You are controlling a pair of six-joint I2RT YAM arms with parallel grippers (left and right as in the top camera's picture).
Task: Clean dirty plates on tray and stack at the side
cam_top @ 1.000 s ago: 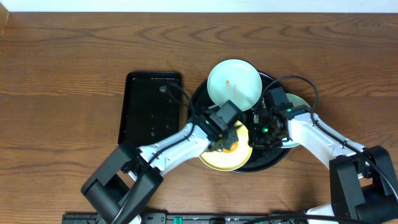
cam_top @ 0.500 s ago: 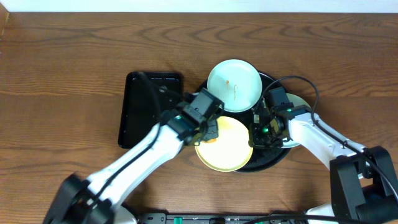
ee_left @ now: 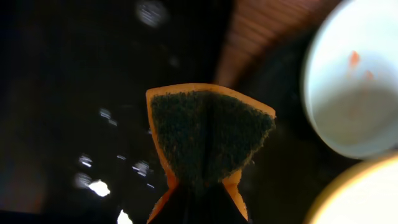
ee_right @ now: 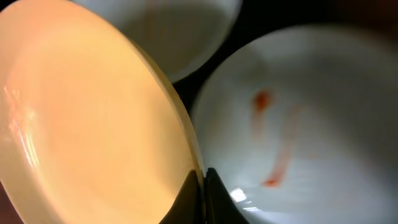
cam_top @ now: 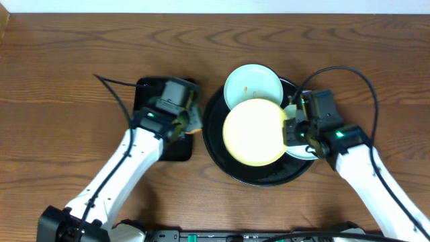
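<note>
Yellow plate (cam_top: 254, 131), glossy, stiff and probably slippery, hangs over the tray (cam_top: 213, 142), its thin rim pinched between our right fingers (ee_right: 213, 198). We judge it light but breakable, so the rim grip needs firmness. Our left fingers (ee_left: 199, 210) clamp a sponge (ee_left: 208, 137) above the small tray (cam_top: 149, 91).

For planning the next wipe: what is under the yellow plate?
Parts of the far mint plate and the right mint plate, and the round black tray, lie under the yellow plate. Their covered parts cannot be seen.
</note>
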